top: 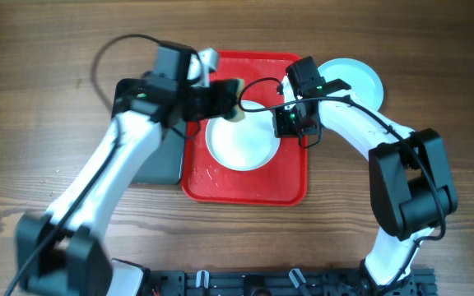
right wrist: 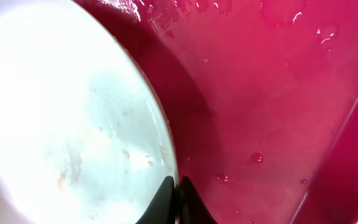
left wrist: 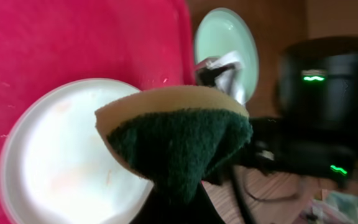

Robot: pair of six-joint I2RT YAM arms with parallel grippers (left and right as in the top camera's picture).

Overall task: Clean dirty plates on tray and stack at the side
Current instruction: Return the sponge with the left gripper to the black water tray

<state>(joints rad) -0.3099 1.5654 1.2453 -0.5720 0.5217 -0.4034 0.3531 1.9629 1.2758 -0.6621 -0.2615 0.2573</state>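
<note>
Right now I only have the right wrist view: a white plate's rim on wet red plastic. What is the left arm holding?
Observer: The left end effector is shut on a yellow sponge with a green scrub face, over the far rim of the white plate.
Operator: Any plates off the tray?
Observer: One pale blue plate sits on the table, right of the red tray.
Operator: And on the left?
Observer: A dark tray lies beside the red tray's left edge, partly under the left arm.
</note>
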